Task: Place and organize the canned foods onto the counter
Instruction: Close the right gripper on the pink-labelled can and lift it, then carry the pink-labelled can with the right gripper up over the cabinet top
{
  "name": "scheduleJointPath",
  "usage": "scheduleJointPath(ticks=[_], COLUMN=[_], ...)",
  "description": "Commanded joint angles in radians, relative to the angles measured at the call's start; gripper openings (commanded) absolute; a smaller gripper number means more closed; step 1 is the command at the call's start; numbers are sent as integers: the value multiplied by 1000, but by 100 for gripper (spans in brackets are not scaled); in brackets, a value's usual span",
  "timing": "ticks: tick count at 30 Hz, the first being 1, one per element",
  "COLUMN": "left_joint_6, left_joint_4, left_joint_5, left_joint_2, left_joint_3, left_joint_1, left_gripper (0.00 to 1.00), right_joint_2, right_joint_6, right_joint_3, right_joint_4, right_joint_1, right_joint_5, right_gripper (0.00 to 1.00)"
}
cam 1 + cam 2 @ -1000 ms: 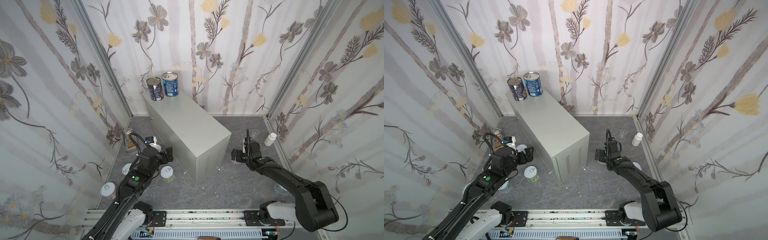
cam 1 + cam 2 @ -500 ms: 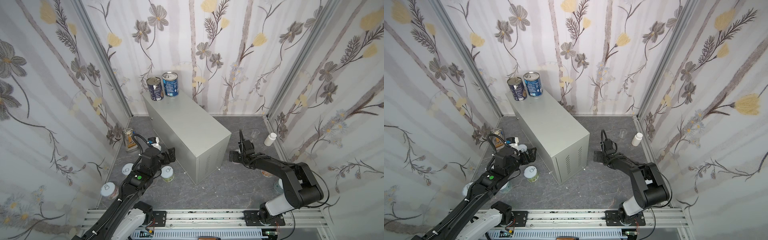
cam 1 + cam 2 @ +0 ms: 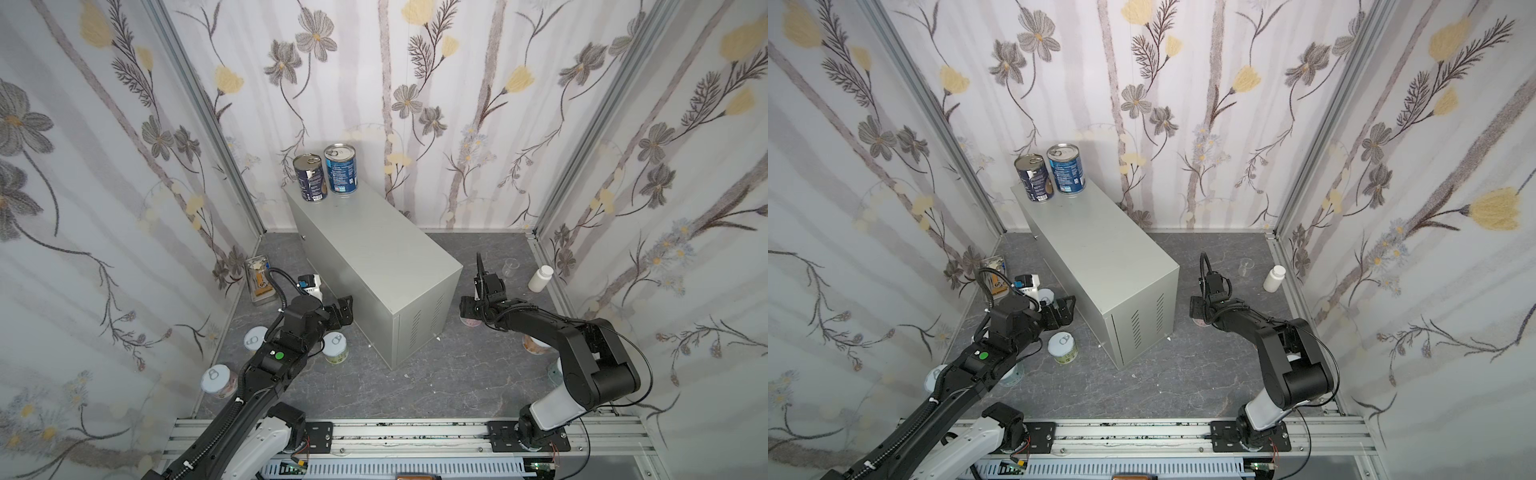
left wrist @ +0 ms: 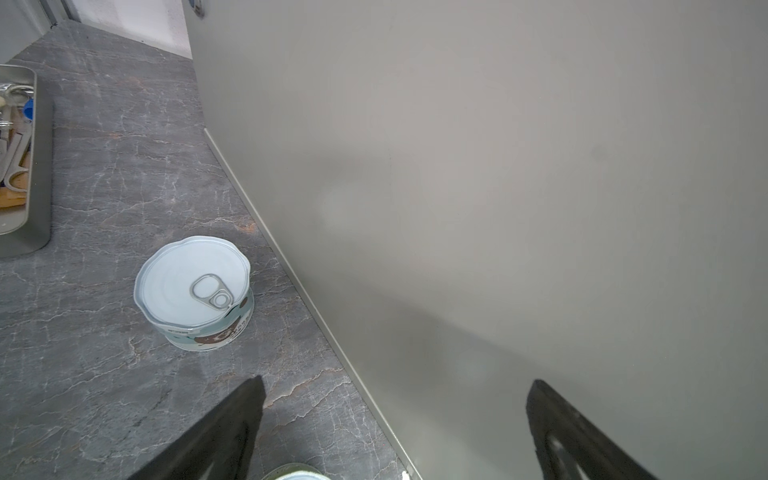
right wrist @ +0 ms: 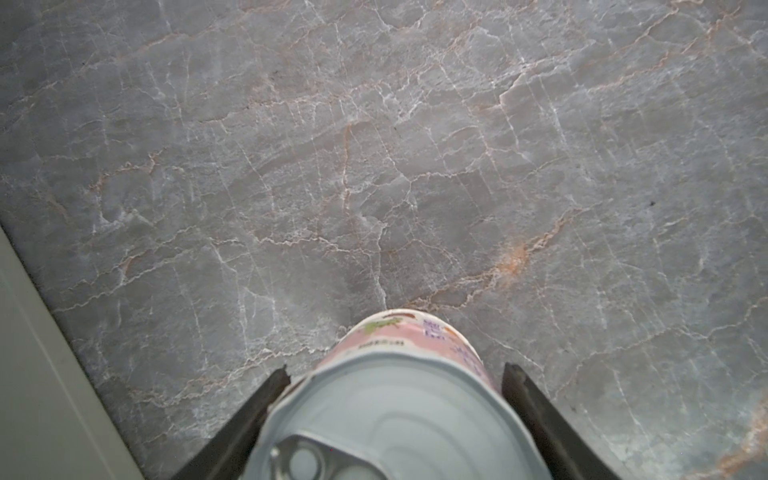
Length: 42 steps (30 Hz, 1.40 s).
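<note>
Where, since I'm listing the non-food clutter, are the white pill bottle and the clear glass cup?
white pill bottle (image 3: pixel 539 281): in a top view, on its body.
clear glass cup (image 3: pixel 510 267): in a top view, on its side wall.

Two tall blue cans (image 3: pixel 308 178) (image 3: pixel 340 169) on one desk (image 3: pixel 374 249). Eight short cans (image 3: pixel 335 345) (image 3: pixel 251 338) (image 3: pixel 216 379) (image 3: pixel 1045 296) (image 3: pixel 534 345) on the floor (image 3: pixel 415 386): five on the side of the left gripper (image 4: pixel 397 381), one pink can (image 5: pixel 399 345) between the fingers of the right gripper (image 5: pixel 397 369), two just behind that gripper. One white bottle (image 3: pixel 540 277), one glass cup (image 3: pixel 510 266), one tool tray (image 4: pixel 41 174).
</note>
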Motion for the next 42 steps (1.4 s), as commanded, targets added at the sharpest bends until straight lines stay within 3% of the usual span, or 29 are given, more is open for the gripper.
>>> scheduleJointPath(ticks=[1, 15, 32, 42], left_joint_6=[6, 47, 52, 48], left_joint_4=[26, -62, -100, -103], left_joint_5=[22, 15, 14, 10], left_joint_2=[-8, -69, -109, -136], left_joint_3=[15, 80, 118, 128], left_joint_1=[-1, -4, -7, -13], left_gripper=[100, 100, 100, 100], right_joint_2=[3, -143, -611, -812], right_joint_6=[0, -5, 3, -27], right_joint_3=[6, -29, -3, 110], right_joint_4=[19, -15, -186, -348], right_joint_1=[1, 0, 2, 5], right_joint_5=[-26, -68, -126, -164], right_gripper=[65, 60, 58, 58])
